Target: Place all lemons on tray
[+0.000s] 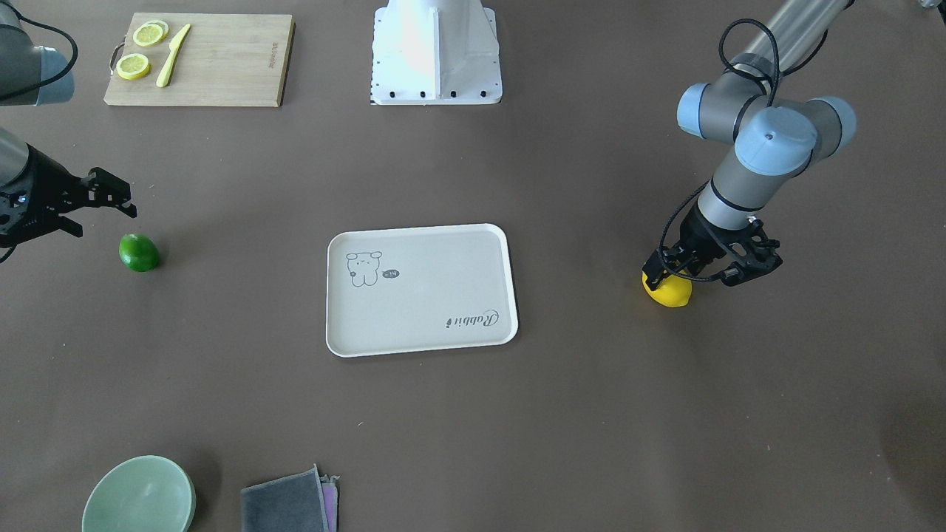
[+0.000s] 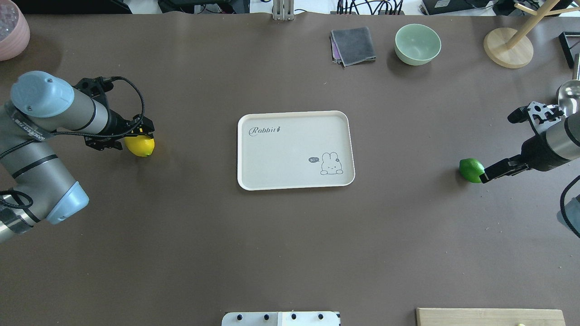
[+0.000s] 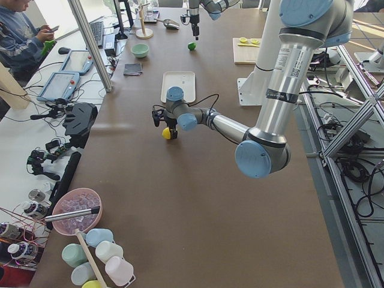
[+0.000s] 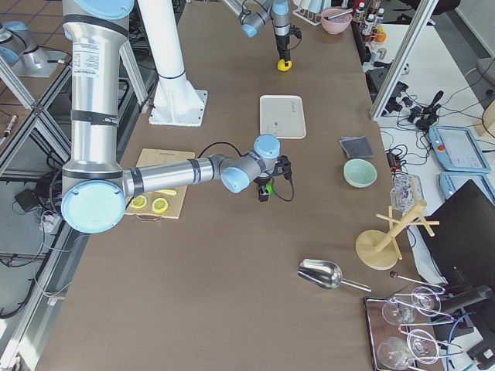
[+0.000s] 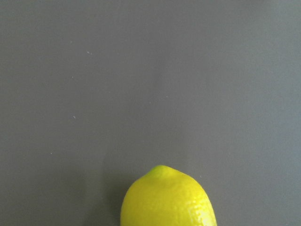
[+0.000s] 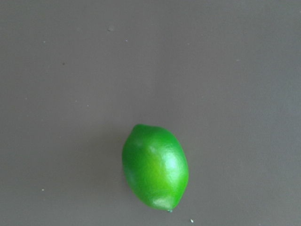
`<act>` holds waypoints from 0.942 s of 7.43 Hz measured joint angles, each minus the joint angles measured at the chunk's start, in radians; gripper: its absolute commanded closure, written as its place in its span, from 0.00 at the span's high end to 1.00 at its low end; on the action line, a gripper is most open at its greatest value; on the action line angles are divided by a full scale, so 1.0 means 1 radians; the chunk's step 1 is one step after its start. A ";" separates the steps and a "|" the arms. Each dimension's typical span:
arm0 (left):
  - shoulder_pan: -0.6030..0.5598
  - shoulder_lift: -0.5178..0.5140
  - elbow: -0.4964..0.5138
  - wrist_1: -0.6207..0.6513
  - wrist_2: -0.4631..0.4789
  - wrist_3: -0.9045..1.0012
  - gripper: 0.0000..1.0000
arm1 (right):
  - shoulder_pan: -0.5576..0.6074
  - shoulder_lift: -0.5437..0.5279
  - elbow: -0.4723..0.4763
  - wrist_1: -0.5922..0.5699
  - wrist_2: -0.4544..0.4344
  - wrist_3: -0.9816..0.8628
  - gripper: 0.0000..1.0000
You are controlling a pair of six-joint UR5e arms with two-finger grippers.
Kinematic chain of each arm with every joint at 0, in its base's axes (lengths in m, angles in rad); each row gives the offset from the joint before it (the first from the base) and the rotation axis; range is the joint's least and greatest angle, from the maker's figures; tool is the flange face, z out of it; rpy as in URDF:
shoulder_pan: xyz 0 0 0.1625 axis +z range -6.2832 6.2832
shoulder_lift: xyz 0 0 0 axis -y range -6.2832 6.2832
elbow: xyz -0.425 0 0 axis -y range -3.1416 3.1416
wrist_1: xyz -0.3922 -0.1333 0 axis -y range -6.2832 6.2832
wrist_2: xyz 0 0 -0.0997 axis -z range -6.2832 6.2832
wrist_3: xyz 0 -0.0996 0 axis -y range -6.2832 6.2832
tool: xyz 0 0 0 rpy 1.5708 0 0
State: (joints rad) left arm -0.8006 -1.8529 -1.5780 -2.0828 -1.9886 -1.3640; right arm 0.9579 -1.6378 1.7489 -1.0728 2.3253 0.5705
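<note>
The yellow lemon (image 2: 139,146) lies on the brown table left of the off-white tray (image 2: 294,181). My left gripper (image 2: 124,136) is open and low over the lemon, with one fingertip at the lemon's top; the lemon's tip shows at the bottom of the left wrist view (image 5: 167,200). The green lemon (image 2: 471,170) lies right of the tray. My right gripper (image 2: 500,147) is open just beside it, one fingertip next to the fruit, and the fruit shows in the right wrist view (image 6: 155,172). The tray holds nothing.
A wooden cutting board (image 1: 222,66) with lemon slices and a yellow knife lies near the robot's base. A green bowl (image 2: 417,44), a grey cloth (image 2: 353,45), a wooden stand (image 2: 507,47) and a metal scoop (image 2: 568,95) stand at the far side.
</note>
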 measured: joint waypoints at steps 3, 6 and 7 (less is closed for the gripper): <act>0.005 -0.019 0.007 -0.027 -0.003 -0.045 0.00 | -0.017 0.011 -0.008 -0.004 -0.007 0.009 0.99; 0.011 -0.130 -0.027 0.062 -0.010 -0.115 0.00 | -0.021 0.071 -0.062 -0.007 -0.024 0.008 0.89; 0.024 -0.173 -0.039 0.103 -0.008 -0.155 0.00 | -0.022 0.090 -0.083 -0.006 -0.030 0.008 0.80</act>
State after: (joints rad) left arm -0.7763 -2.0260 -1.6171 -1.9800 -1.9970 -1.5187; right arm 0.9357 -1.5475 1.6661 -1.0789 2.2950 0.5785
